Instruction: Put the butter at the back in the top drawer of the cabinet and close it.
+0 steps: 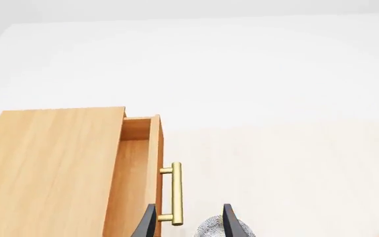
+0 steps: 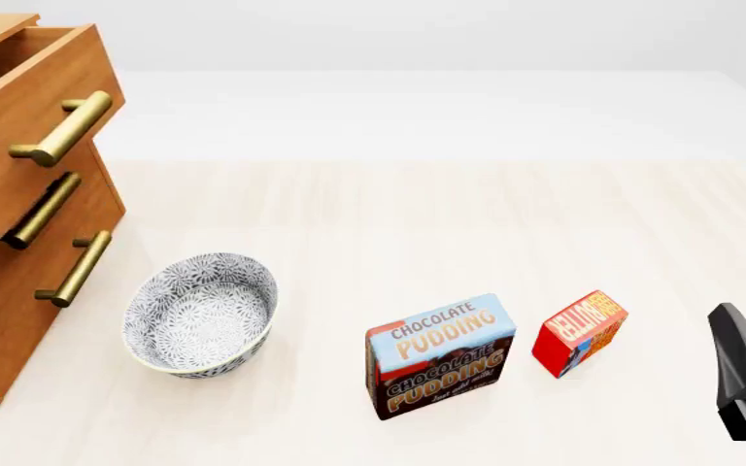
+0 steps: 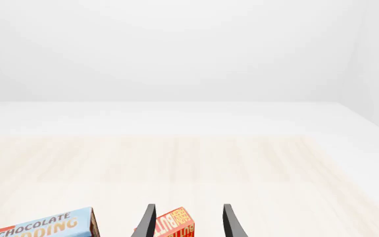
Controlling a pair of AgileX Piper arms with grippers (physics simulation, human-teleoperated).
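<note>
Right gripper (image 3: 187, 222), jaws spread and empty, hangs to the right of the butter (image 3: 174, 223). Left gripper (image 1: 188, 222), also spread, hangs near the top drawer (image 1: 155, 168) handle (image 1: 175, 193); drawer pulled out.

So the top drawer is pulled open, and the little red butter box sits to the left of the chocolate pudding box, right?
Not quite. The top drawer is indeed pulled open, but the butter sits to the right of the pudding box, not the left. The front view shows this.
</note>
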